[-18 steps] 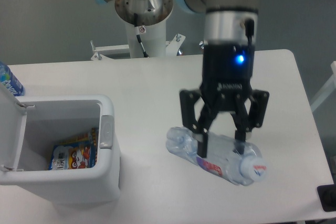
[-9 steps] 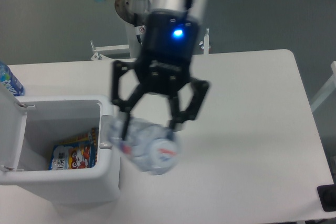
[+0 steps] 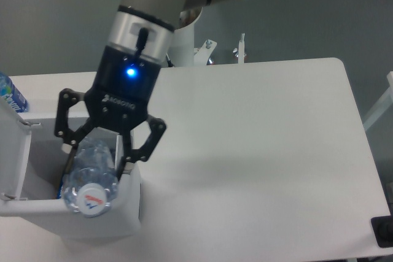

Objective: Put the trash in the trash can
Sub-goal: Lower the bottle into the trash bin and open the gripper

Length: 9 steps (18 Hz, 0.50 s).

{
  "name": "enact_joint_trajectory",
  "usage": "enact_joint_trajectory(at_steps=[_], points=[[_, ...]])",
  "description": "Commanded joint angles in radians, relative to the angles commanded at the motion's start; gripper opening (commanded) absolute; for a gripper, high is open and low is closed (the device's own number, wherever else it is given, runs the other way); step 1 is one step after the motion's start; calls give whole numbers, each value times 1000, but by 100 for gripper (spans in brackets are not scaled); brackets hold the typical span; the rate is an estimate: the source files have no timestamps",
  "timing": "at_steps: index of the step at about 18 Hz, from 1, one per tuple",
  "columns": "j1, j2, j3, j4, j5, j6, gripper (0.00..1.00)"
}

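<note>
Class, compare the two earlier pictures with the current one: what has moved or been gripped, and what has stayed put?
The pincer, shut on the crushed bottle throughout, carried it left from above the table to over the open trash can. The bottle now hangs cap toward the camera, hiding the wrapper seen inside earlier. The can, its raised lid and the blue-labelled bottle behind it stayed put.

Crushed clear plastic bottle (image 3: 91,173), white cap facing the camera: held above open bin. White rectangular plastic trash can (image 3: 73,222): lid flipped up left.
</note>
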Motion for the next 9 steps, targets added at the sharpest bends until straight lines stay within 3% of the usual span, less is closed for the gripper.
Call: enact_joint_trajectory(at_steps=[7, 9], points=[[-25, 6, -64, 0, 2, 8, 68], [-26, 5, -78, 0, 0, 43, 78]])
